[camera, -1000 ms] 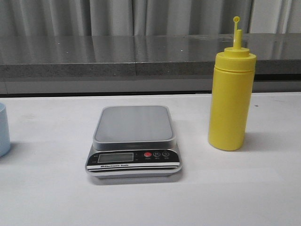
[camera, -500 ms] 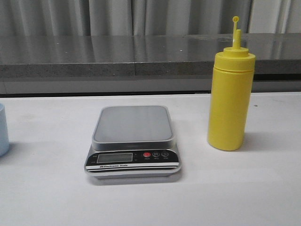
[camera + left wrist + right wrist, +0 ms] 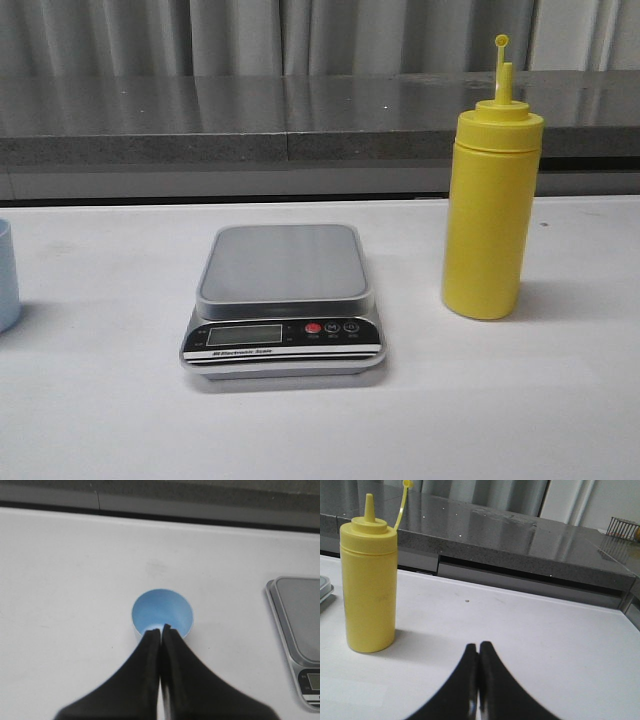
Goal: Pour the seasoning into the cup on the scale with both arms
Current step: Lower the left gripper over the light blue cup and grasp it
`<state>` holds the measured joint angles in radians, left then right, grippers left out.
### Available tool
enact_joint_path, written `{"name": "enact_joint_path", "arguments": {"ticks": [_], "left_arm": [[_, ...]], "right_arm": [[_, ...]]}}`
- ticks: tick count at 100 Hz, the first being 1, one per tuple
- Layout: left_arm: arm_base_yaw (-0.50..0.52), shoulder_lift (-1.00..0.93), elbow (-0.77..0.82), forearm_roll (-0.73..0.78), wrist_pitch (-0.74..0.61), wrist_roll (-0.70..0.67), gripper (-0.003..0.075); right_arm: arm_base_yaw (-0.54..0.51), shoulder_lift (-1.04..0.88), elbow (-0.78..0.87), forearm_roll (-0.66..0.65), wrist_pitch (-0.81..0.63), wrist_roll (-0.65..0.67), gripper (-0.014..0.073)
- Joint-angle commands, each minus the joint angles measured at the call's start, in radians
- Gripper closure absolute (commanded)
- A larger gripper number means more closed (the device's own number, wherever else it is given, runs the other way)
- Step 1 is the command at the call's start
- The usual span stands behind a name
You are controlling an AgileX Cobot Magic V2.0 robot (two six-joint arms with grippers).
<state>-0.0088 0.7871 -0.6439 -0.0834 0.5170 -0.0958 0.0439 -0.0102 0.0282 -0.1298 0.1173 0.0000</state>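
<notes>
Blue cup (image 3: 162,612) sits just beyond the left tool (image 3: 161,629) (fingers pressed together).

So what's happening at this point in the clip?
Nothing is being handled yet. The scale sits bare in the middle of the table, the yellow seasoning bottle stands upright to its right with its cap off the nozzle, and the blue cup is off to the left, empty. The left gripper hangs above the cup, jaws shut. The right gripper is shut too, apart from the bottle.
</notes>
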Motion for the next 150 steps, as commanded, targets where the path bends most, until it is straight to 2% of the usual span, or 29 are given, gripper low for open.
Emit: {"name": "enact_joint_path", "arguments": {"ticks": [1,21,39,46,53,68,72,75,100,150], "left_arm": [[0.000,0.092,-0.102,-0.010,0.011,-0.012,0.0738],[0.000,0.284,-0.240,-0.010,0.073,0.003,0.0738],[0.000,0.376,-0.303,0.002,0.091,0.003,0.0736],[0.000,0.399,-0.314,0.002,0.103,0.003,0.0706],[0.000,0.409,-0.316,0.009,0.108,0.003,0.0608],[0.000,0.420,-0.316,0.023,0.115,-0.001,0.0277],[0.000,0.424,-0.316,0.023,0.115,-0.003,0.0225],[0.000,0.426,-0.316,0.024,0.115,-0.003,0.0213],[0.000,0.513,-0.316,0.036,0.113,-0.003,0.0218],[0.000,0.689,-0.316,0.036,0.019,-0.006,0.0219]], "right_arm": [[-0.007,-0.015,0.001,-0.009,-0.081,0.000,0.0662],[-0.007,-0.015,0.001,-0.009,-0.081,0.000,0.0662],[-0.007,-0.015,0.001,-0.009,-0.081,0.000,0.0662],[-0.007,-0.015,0.001,-0.009,-0.081,0.000,0.0662],[-0.007,-0.015,0.001,-0.009,-0.081,0.000,0.0662],[-0.007,-0.015,0.001,-0.009,-0.081,0.000,0.0662],[-0.007,-0.015,0.001,-0.009,-0.081,0.000,0.0662],[-0.007,-0.015,0.001,-0.009,-0.081,0.000,0.0662],[-0.007,-0.015,0.001,-0.009,-0.081,0.000,0.0662],[-0.007,-0.015,0.001,-0.009,-0.081,0.000,0.0662]]}}
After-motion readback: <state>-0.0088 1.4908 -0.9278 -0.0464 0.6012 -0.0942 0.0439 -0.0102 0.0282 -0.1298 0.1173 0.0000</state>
